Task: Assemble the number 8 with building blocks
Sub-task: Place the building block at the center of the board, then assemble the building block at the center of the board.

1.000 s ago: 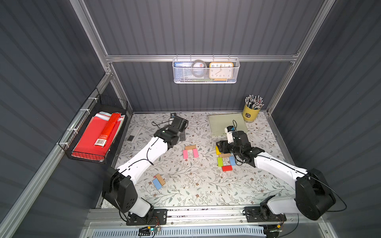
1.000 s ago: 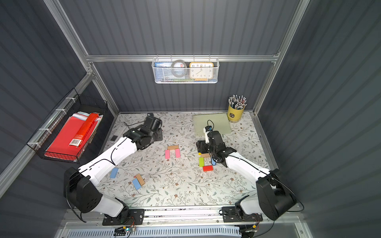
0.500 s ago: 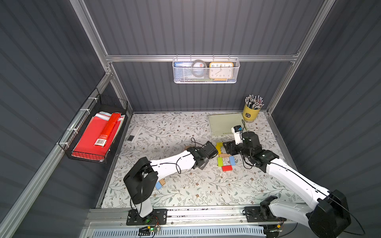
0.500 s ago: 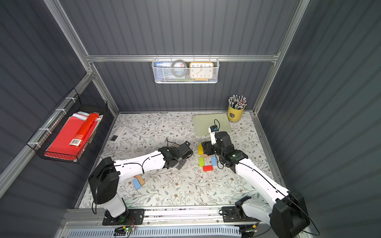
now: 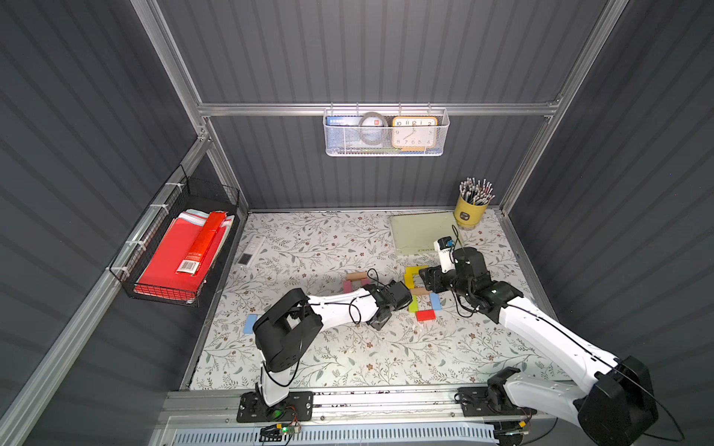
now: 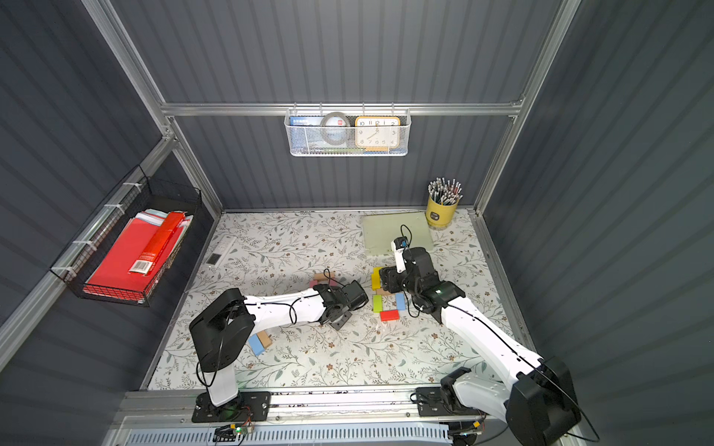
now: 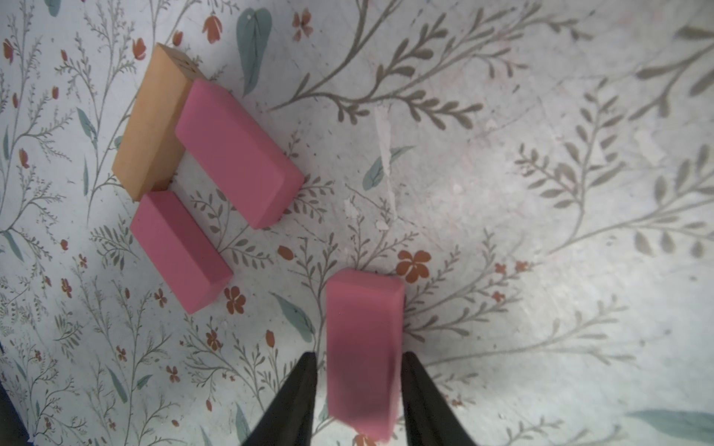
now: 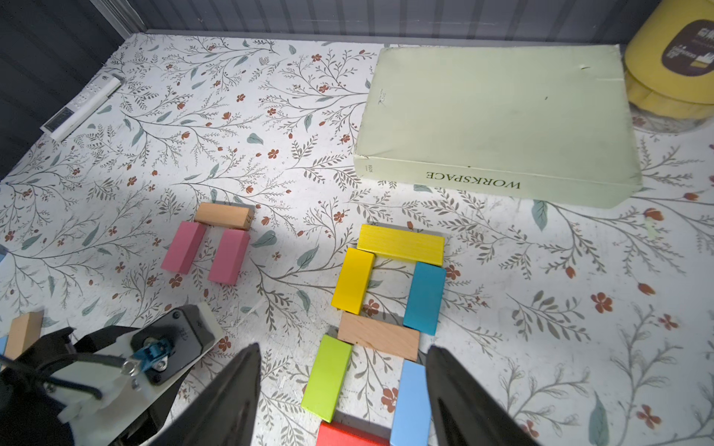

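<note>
Several building blocks form a figure on the mat: a long yellow block [image 8: 402, 244], a short yellow one [image 8: 353, 280], teal [image 8: 425, 297], tan [image 8: 378, 336], green [image 8: 327, 376], light blue [image 8: 411, 401] and red [image 8: 347, 436]. My right gripper [image 8: 343, 347] hovers open over the figure's lower half. My left gripper [image 7: 359, 355] sits just left of the figure [image 5: 415, 270]. Its jaws are slightly parted around a blurred pink block [image 7: 363, 328], with a gap on one side. Two pink blocks [image 7: 235, 150] and a tan one [image 7: 148, 123] lie together nearby.
A pale green book [image 5: 421, 233] and a yellow pencil cup [image 5: 469, 216] stand at the back right. A white remote [image 5: 251, 251] lies at the left edge. Loose blue [image 6: 255, 345] and tan [image 6: 265, 338] blocks lie front left. A wire basket of red folders [image 5: 181, 251] hangs on the left wall.
My left arm swung from the back of the mat to the middle, beside the figure, carrying a pink block; its jaws have just parted a little. The right arm rose slightly.
</note>
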Available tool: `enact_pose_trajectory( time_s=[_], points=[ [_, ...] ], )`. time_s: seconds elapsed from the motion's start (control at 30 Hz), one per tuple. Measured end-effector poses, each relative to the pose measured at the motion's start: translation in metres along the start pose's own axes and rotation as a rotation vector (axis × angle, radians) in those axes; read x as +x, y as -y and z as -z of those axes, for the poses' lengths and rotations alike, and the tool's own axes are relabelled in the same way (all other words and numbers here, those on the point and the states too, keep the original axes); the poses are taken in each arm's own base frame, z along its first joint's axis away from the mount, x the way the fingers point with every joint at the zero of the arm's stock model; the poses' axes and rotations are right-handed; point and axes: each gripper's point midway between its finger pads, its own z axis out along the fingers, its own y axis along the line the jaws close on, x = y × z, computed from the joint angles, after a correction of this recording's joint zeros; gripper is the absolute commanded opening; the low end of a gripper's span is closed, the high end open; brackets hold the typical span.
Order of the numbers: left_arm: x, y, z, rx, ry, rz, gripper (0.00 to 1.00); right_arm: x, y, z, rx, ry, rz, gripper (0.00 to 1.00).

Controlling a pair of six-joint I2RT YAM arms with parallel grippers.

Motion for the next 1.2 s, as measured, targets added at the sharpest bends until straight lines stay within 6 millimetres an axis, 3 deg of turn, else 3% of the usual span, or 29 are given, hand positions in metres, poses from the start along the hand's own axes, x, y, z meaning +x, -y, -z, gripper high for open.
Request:
enact_pose_trajectory(
  time_s=[0.13,0.23,0.4,0.5,0.63,0.67,0.73,0.83,1.03,1.2],
  points=[
    [-0.001,0.002,0.000,0.009,0.003,0.003,0.54,0.002,0.000,0.000,-0.003,-0.007,0.003,0.73],
    [-0.004,0.000,0.003,0.005,0.018,0.027,0.76,0.002,-0.003,-0.001,-0.020,-0.011,0.016,0.76],
    [-0.026,-0.027,0.033,-0.006,0.125,0.142,0.98,0.006,-0.026,0.000,-0.153,-0.032,0.118,0.77],
    [-0.059,-0.076,0.065,0.007,0.262,0.321,0.99,0.008,-0.046,0.003,-0.269,-0.028,0.234,0.77],
    [-0.076,-0.173,0.106,-0.042,0.442,0.589,0.99,0.017,-0.084,0.010,-0.423,-0.012,0.526,0.78],
    [-0.075,-0.196,0.114,-0.070,0.476,0.649,0.99,0.023,-0.096,0.010,-0.459,-0.011,0.620,0.78],
    [-0.070,-0.223,0.123,-0.108,0.519,0.723,0.99,0.036,-0.117,0.008,-0.523,-0.013,0.798,0.75],
    [-0.057,-0.246,0.117,-0.151,0.528,0.794,0.99,0.061,-0.140,-0.004,-0.602,-0.049,1.020,0.73],
    [-0.012,-0.272,0.078,-0.226,0.444,0.879,0.99,0.073,-0.161,-0.049,-0.643,-0.161,1.233,0.69],
    [-0.005,-0.279,0.082,-0.235,0.473,0.907,0.99,0.086,-0.174,-0.076,-0.626,-0.234,1.358,0.68]
  ],
)
